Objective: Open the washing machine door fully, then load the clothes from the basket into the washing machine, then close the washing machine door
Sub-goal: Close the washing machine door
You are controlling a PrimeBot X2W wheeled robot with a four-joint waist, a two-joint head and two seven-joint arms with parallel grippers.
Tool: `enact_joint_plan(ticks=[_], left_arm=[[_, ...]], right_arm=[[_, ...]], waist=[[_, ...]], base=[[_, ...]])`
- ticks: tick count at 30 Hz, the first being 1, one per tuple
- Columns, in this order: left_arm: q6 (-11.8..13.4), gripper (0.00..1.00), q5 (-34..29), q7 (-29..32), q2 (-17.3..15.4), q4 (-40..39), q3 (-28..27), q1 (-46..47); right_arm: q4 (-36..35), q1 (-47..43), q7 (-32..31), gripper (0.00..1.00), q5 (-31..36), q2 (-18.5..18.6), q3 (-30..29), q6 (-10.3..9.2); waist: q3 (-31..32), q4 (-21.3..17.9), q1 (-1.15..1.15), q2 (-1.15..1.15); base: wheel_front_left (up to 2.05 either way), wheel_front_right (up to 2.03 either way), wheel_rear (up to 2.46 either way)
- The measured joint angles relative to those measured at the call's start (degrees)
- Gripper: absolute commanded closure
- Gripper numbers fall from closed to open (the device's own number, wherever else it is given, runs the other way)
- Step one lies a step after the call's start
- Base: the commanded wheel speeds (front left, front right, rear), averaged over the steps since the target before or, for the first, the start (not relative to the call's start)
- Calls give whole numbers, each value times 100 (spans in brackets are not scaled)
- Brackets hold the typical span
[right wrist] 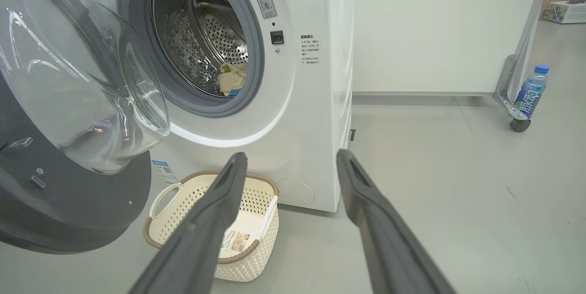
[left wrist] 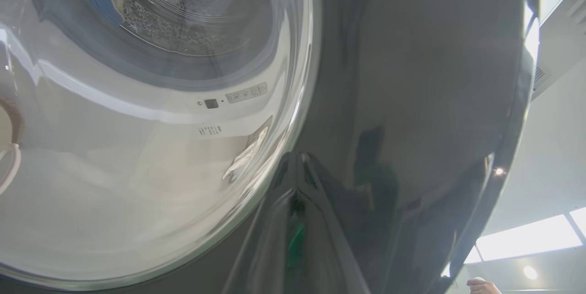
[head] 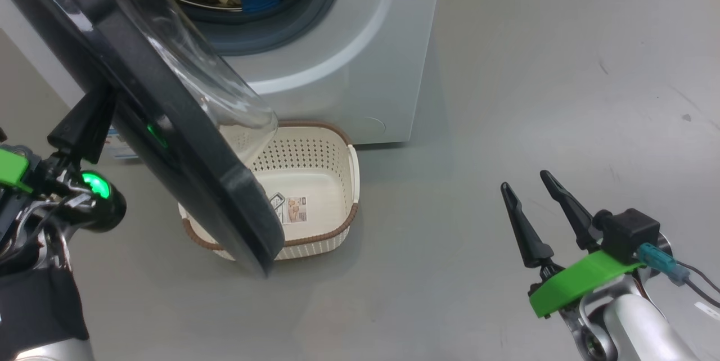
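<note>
Head view: one door (head: 169, 141), one basket (head: 353, 220); left claw (left wrist: 297, 159) pressed together at door, right claw (head: 524, 180) spread.

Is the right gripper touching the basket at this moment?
Apart. The head view shows a wide stretch of bare grey floor between the open right gripper and the basket.

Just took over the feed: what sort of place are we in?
Probably a lab or test room, not a home: smooth grey floor, a wheeled white partition, and a freestanding washing machine.
</note>
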State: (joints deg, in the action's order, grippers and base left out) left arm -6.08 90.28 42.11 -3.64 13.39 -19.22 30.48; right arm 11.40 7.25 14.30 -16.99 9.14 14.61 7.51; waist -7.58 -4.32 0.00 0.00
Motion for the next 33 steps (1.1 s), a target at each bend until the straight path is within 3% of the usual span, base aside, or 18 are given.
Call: enact_joint_plan(ticks=[12, 23, 33], left_arm=[[-89, 100, 310, -185, 172, 46, 461, 318], [-98, 100, 308, -809, 202, 80, 839, 736], [-99, 100, 140, -1024, 219, 37, 817, 783]], right_arm=[[-2, 7, 0, 0, 0, -38, -4, 0], [-30, 76, 0, 0, 1, -53, -13, 0], [-71, 138, 0, 0, 3, -75, -142, 0]], waist=[[-122, -166, 0, 0], [-396, -347, 0, 0], [-469, -391, 0, 0]], base=[[0, 0, 0], [0, 0, 0], [0, 0, 0]])
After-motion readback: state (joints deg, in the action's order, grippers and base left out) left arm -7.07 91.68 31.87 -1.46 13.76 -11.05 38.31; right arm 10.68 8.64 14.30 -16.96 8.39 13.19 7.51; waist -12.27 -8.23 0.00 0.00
